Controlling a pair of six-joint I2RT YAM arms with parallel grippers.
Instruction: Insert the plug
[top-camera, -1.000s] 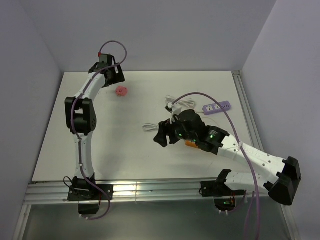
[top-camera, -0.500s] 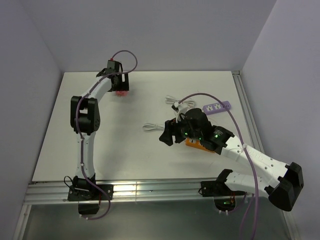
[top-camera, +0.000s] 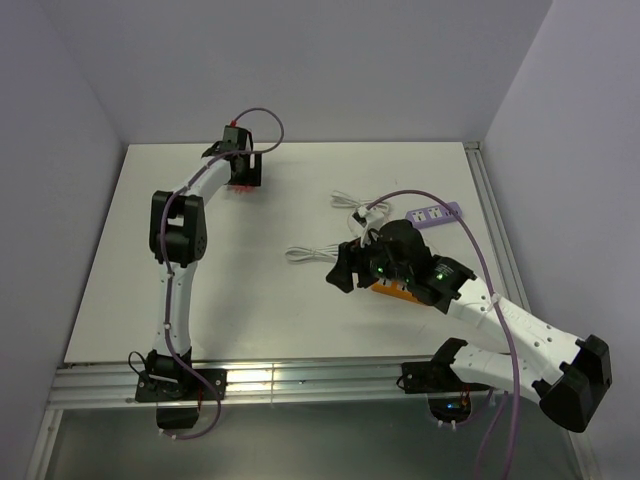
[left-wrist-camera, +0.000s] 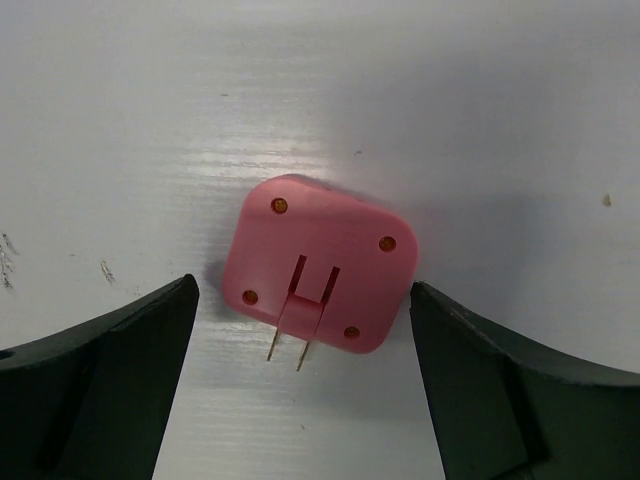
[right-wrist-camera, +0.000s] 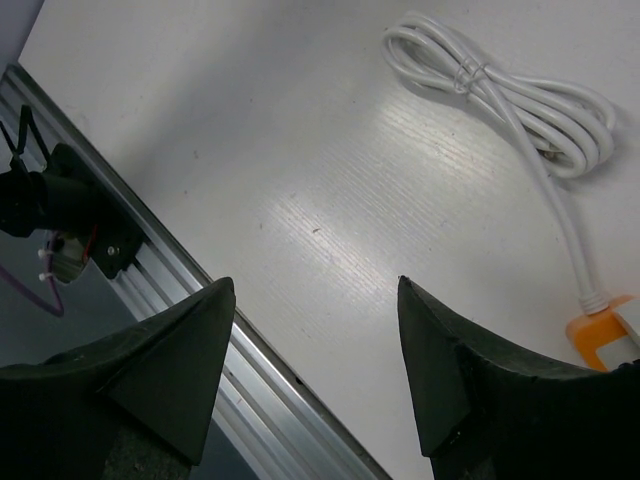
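Right gripper: jaws stood apart, holding nothing, near the coiled white cord.
Power strip: lay further back, on the right.
Left gripper: jaws were wide, flanking the plug without touching it.
Pink plug: lay at the far left, prong face up. It was likely light, rigid and slick, and best pinched across the body's sides, clear of the thin prongs, which seemed folded out.

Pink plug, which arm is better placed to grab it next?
Left. The left tool, open, hangs over the pink plug, a finger on each side; the right tool is off by the white cord.
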